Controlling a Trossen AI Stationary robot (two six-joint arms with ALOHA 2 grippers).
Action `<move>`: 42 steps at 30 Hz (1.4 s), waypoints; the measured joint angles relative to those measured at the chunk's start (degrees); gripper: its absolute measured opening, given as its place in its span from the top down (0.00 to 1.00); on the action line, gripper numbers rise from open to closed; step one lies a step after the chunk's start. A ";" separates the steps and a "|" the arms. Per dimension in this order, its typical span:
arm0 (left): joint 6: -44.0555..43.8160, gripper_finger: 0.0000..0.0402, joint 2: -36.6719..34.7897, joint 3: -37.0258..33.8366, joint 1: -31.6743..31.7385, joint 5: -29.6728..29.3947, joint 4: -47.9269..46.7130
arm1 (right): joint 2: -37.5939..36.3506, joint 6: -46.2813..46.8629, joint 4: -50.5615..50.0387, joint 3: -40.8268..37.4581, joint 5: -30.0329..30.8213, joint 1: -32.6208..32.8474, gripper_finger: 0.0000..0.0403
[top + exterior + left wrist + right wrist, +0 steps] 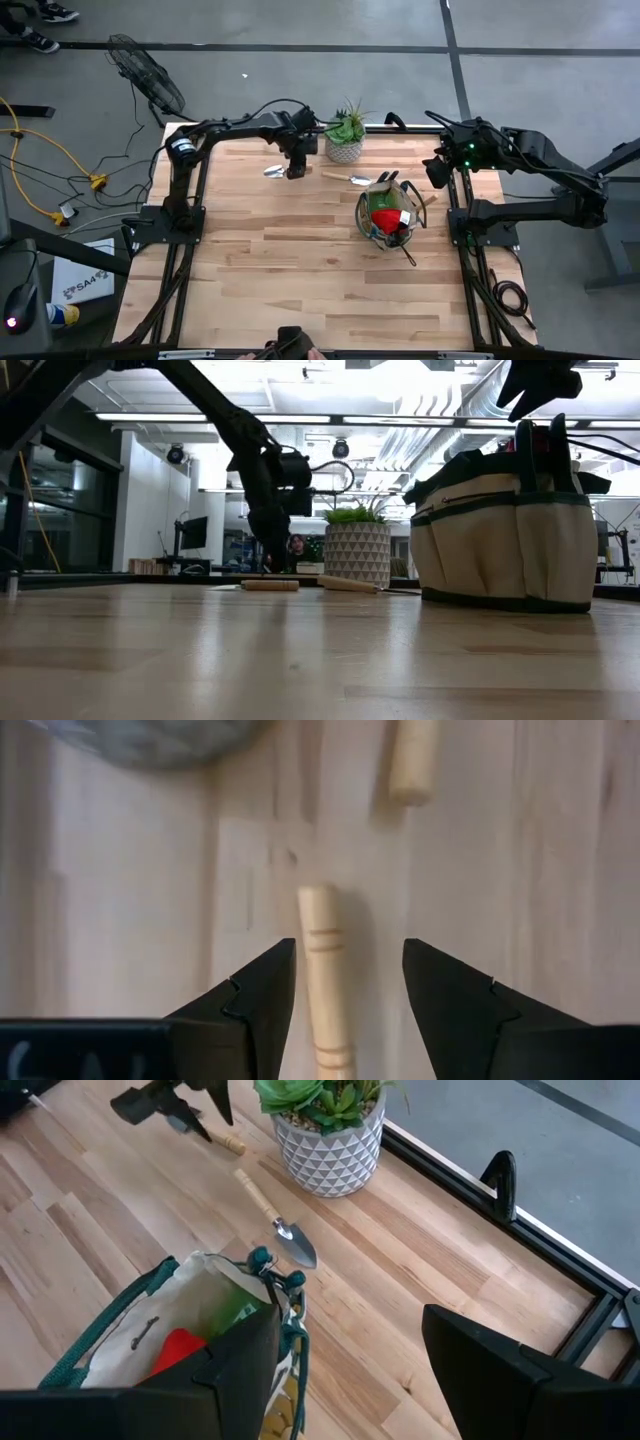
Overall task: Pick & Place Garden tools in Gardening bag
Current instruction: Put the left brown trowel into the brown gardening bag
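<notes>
My left end effector (348,985) hung spread over the bench (300,290), fingers either side of a trowel's wooden handle (325,980), not yet pinching. A 2nd trowel (275,1225) lay beside the potted succulent (345,135), still out. The gardening bag (388,215) already held the red cone (384,218) and other tools. My right end effector (350,1365) waited spread above the bag.

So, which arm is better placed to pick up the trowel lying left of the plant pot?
Left. The left gripper is open astride that trowel's wooden handle, while the right gripper waits beside the gardening bag.
</notes>
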 joint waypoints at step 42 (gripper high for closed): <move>-1.08 0.55 4.90 -0.04 -0.52 -0.75 6.40 | 0.00 0.00 1.81 0.00 0.02 0.04 0.41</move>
